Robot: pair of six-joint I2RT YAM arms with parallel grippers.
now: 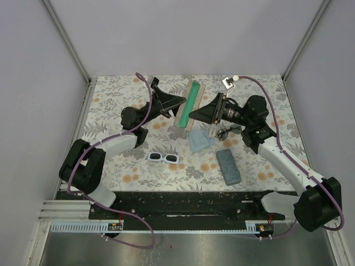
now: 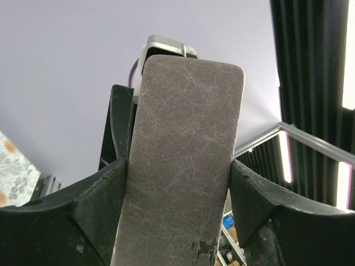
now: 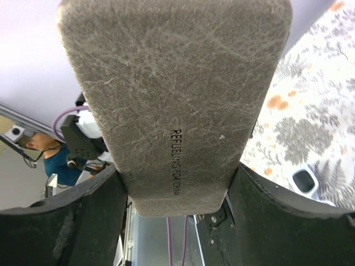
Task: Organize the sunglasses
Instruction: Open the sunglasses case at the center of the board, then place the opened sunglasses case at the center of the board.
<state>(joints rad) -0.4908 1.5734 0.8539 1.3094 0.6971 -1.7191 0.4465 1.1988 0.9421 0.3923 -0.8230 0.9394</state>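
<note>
Clamping the tan case (image 1: 193, 95) from both sides: the left gripper (image 1: 179, 102) and right gripper (image 1: 193, 115) are each squeezing it, with the green lining showing to the overhead camera. The blue-grey case (image 1: 228, 166) is lying closed near the right arm. The white sunglasses (image 1: 163, 158) are sitting near the table's (image 1: 111, 105) front edge. The wire sunglasses (image 1: 227, 132) are lying beside the blue pouch (image 1: 199, 140), partly hidden under the right arm. Both wrist views are showing mostly case leather.
</note>
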